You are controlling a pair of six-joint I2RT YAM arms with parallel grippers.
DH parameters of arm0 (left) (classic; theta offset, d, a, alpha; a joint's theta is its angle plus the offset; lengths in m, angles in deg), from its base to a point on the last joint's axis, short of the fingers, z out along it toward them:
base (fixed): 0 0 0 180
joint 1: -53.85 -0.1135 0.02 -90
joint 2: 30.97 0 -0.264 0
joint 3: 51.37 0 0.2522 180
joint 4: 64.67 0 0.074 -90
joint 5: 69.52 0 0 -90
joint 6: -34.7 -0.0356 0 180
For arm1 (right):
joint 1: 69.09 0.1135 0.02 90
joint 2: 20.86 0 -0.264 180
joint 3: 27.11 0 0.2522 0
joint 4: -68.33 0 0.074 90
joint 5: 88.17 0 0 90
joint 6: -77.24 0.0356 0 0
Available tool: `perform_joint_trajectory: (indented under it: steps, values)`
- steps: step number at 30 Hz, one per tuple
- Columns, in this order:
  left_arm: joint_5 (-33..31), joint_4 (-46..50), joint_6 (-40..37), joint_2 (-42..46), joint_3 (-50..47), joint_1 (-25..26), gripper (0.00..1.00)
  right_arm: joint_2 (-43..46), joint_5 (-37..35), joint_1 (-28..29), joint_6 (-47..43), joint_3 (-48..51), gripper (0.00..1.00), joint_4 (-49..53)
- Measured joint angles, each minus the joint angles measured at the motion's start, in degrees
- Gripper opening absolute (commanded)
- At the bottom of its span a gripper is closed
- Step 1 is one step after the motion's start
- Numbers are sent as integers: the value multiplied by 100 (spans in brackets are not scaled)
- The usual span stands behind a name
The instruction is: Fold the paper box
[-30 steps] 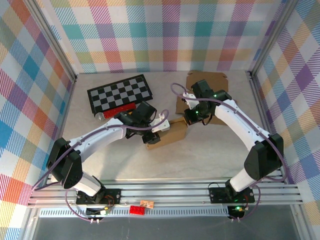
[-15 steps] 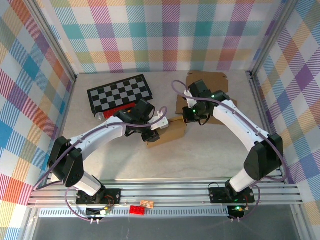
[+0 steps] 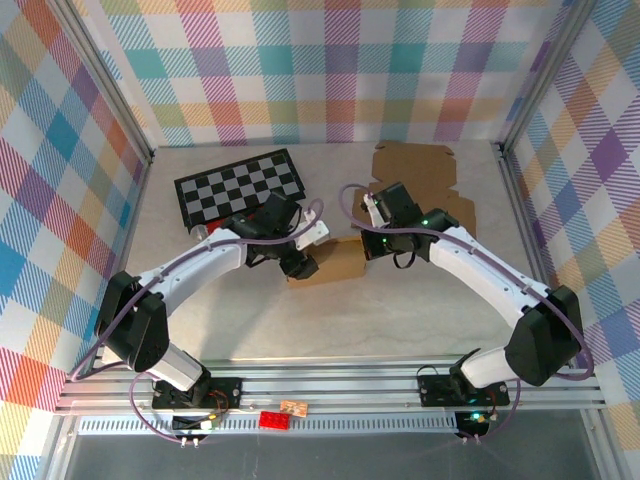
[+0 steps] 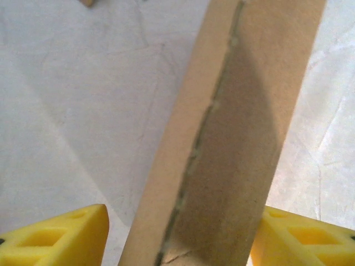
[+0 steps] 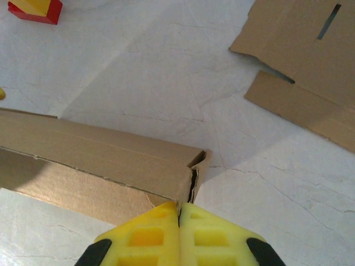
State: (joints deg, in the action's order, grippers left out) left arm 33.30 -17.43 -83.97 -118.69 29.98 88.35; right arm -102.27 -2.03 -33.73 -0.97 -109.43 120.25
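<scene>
We see our right gripper with its yellow fingers pressed together, right at the near corner of the folded paper box. Beyond it, a slotted flat cardboard sheet and a red block lie on the white table.

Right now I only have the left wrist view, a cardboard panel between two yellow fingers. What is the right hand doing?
Observer: The right hand has its fingers pressed shut, and their tips are right at the end corner of the paper box, where a small flap stands slightly ajar.
Operator: Is there any other cardboard on the table?
Observer: Yes. A flat cardboard sheet with a slot cut in it lies unfolded beyond the right hand, toward the back wall.
Operator: Anything on the left arm's side?
Observer: A checkerboard lies flat at the far left of the table.
</scene>
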Motion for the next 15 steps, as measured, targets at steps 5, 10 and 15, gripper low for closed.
perform_joint_trajectory:
  steps: [5,10,15]
  values:
    - [120,-129,299,240,-70,-52,70,-4,-101,35,35,11,0,-28]
    - [173,-227,404,363,-81,-52,68,-39,-136,52,160,4,0,-48]
    - [216,-216,407,361,-83,-52,65,-116,-157,142,422,-90,0,-35]
